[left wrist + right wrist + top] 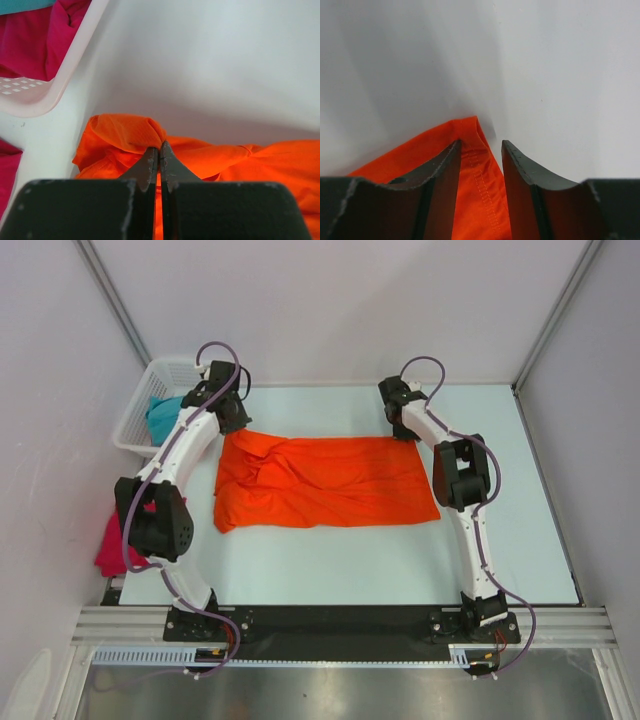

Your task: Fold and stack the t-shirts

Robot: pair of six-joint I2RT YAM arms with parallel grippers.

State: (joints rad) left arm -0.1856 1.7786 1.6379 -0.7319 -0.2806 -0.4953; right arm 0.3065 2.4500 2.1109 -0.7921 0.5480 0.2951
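Pale table (330,560) under me, orange shirt (325,480) spread across its middle, rumpled toward the far-left. Left claw (159,149) is pinched tight on a bunched fold at the shirt's far-left corner. Right claw (480,145) stands partway open at the far-right corner. The hem runs up between the jaws, nothing gripped.

Teal shirt (163,412) sits in the basket (128,430) far left, and a pink shirt (112,545) droops off the table's left edge.

My read: this is the fold of the orange one. To do it well, I'd close the right claw square on the stitched hem and match the left's height. Then I'd lift both corners together and bring them toward me evenly, so the edge lands straight and the rumple pulls flat.
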